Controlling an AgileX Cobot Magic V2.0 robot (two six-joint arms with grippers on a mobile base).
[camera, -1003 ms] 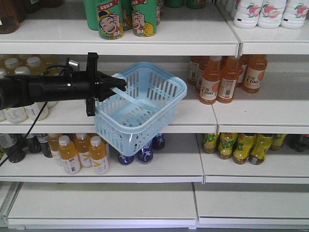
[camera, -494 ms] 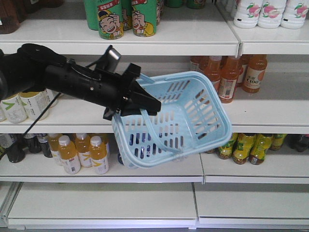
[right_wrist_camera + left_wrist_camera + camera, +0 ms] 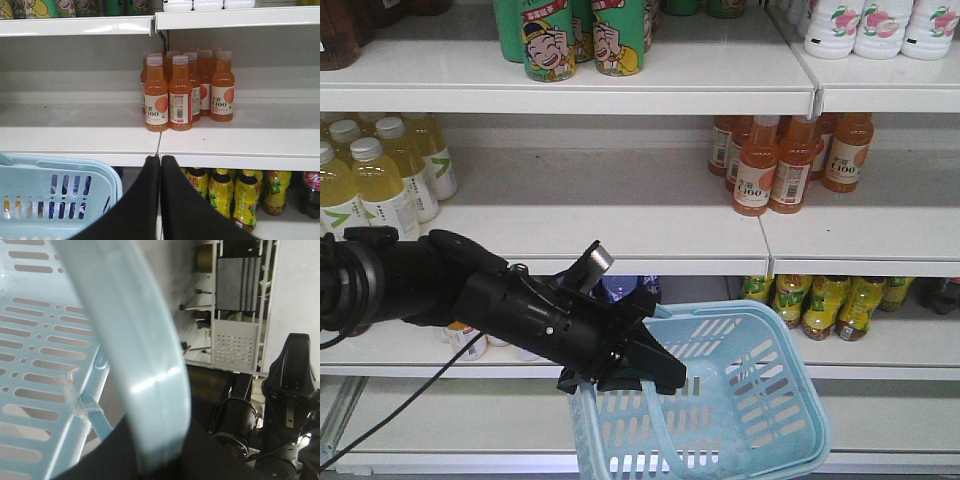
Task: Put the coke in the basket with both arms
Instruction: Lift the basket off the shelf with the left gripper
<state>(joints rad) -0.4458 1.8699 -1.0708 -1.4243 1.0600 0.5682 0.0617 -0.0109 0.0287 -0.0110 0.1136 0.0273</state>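
The light-blue basket (image 3: 760,395) hangs low in front of the bottom shelves, tilted, with its folding handle (image 3: 660,425) inside the black left gripper (image 3: 655,375), which is shut on it. In the left wrist view the handle (image 3: 145,365) runs as a wide pale band down into the dark jaws, and the basket's slotted wall (image 3: 40,340) fills the left side. My right gripper (image 3: 160,159) is shut with nothing in it, fingertips touching, just right of the basket's rim (image 3: 60,164). The coke is at the right edge of the right wrist view.
Orange drink bottles (image 3: 770,165) stand on the middle shelf, straight ahead of the right gripper (image 3: 170,95). Green cans (image 3: 580,35) are on the top shelf, pale yellow bottles (image 3: 380,180) at the left, and yellow-labelled bottles (image 3: 235,192) on the lower right. The shelf edge (image 3: 620,260) juts forward.
The left arm has swung down and to the right with the basket, from middle-shelf height to the bottom shelves. The basket has swung nearer to level on its handle.
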